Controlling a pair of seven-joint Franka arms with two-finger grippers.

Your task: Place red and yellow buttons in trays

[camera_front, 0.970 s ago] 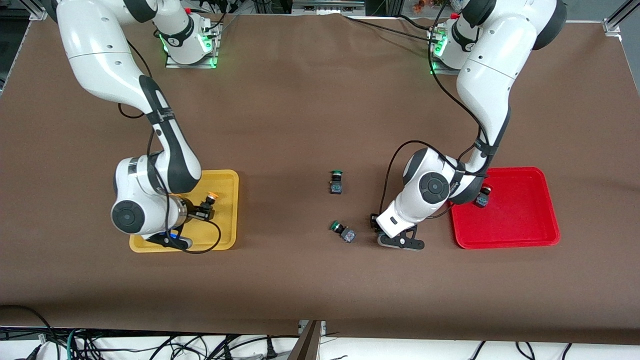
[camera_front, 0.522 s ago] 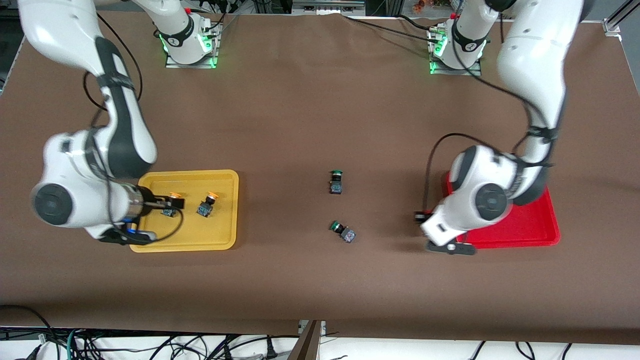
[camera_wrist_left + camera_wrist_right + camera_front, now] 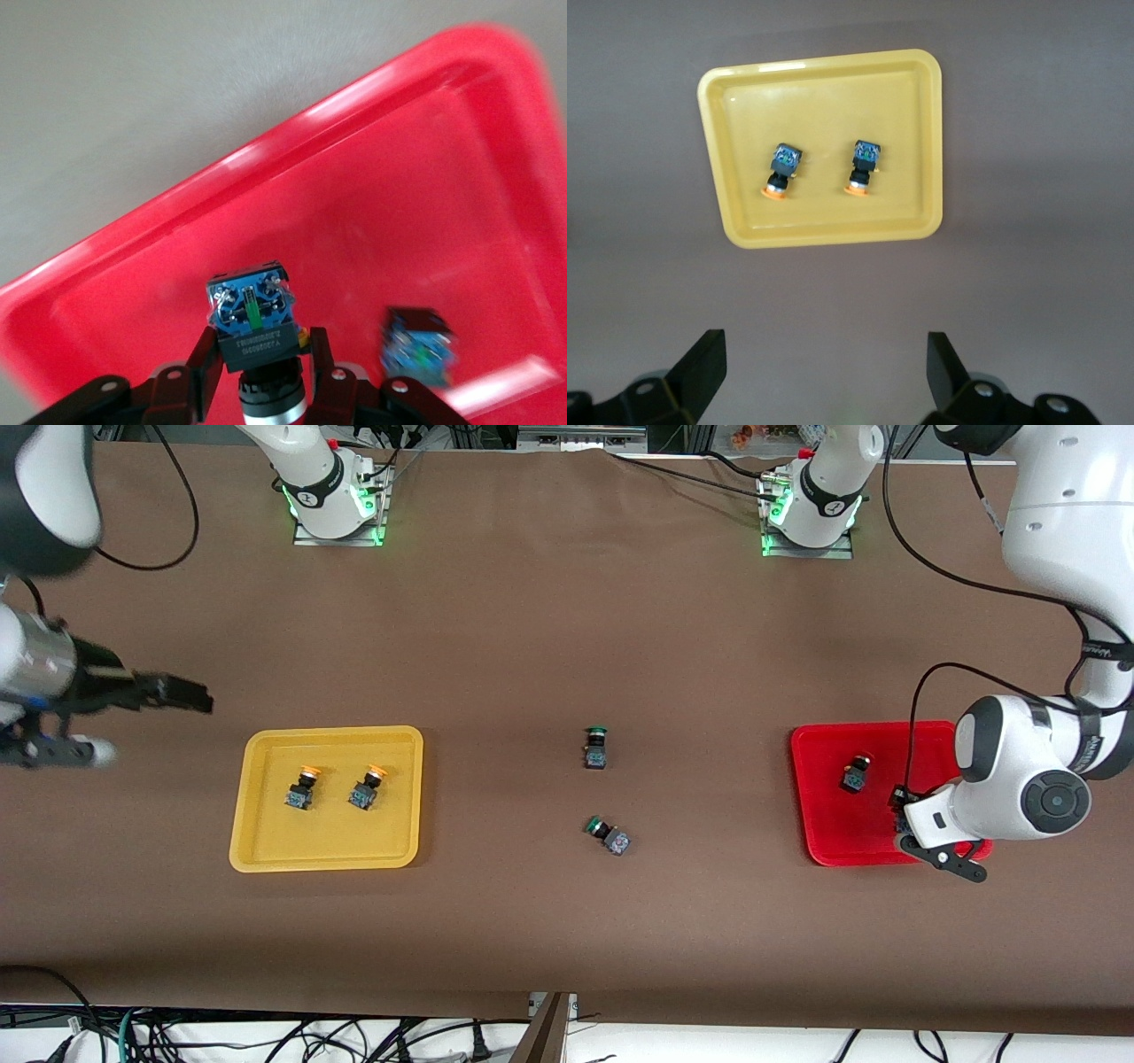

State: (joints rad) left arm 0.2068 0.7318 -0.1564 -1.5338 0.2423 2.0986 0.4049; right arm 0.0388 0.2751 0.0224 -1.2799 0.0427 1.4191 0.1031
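Observation:
The yellow tray [image 3: 266, 855] holds two yellow-capped buttons [image 3: 301, 788] [image 3: 365, 786]; the right wrist view also shows the tray [image 3: 735, 221] and both buttons [image 3: 781, 170] [image 3: 864, 165]. My right gripper [image 3: 190, 695] [image 3: 823, 345] is open and empty, high over the table by the tray's edge toward the right arm's end. The red tray [image 3: 815, 841] [image 3: 292, 133] holds one red-capped button [image 3: 855, 773] [image 3: 416, 350]. My left gripper [image 3: 902, 812] [image 3: 260, 345] is shut on a button [image 3: 252, 314] with a black body and blue base, held over the red tray. Its cap is hidden.
Two green-capped switches lie mid-table between the trays, both on their sides, one nearer the front camera. Both arm bases stand at the table's back edge.
My right gripper has left the second yellow button in the yellow tray and risen toward the right arm's end. My left gripper has carried its button from near the green switches to over the red tray.

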